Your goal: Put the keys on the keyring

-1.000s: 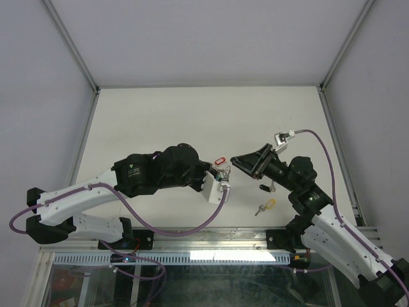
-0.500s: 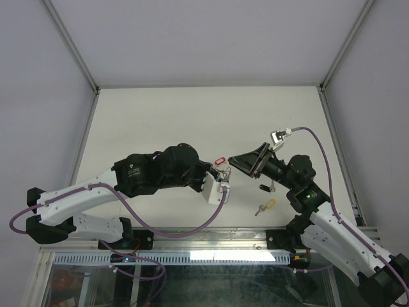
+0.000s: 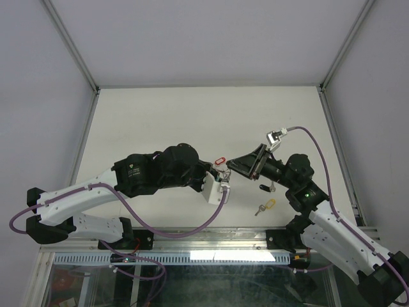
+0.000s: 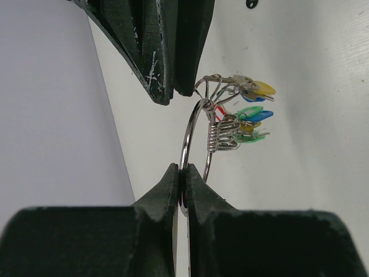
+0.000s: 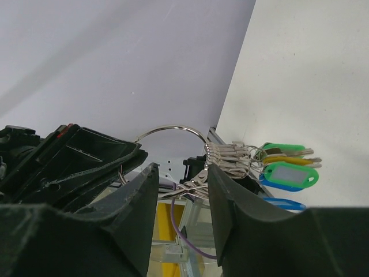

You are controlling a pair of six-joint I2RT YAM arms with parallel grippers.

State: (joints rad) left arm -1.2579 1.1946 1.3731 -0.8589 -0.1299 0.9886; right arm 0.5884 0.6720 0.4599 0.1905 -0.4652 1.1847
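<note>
My left gripper (image 4: 183, 187) is shut on the bottom of the keyring (image 4: 193, 130), a thin silver ring held upright above the table. Several keys (image 4: 253, 109) with green, blue and yellow heads hang from it on small wire clasps. In the top view the left gripper (image 3: 218, 174) and right gripper (image 3: 231, 164) meet at the table's middle, beside a red tag (image 3: 220, 159). My right gripper (image 5: 180, 183) has its fingers part open in front of a silver wire clasp (image 5: 193, 187) just under the keyring (image 5: 173, 128). The clasp is just beyond their tips, not gripped. The keys (image 5: 285, 167) fan out to its right.
A black-headed key (image 3: 264, 187) and a yellow-headed key (image 3: 267, 206) lie loose on the table (image 3: 192, 115) under the right arm. Grey walls close in the table at the back and sides. A metal rail (image 3: 211, 240) runs along the near edge.
The right gripper has slid a little left, up to the keyring in the left gripper, and its jaws have narrowed slightly. The left arm has not moved.
</note>
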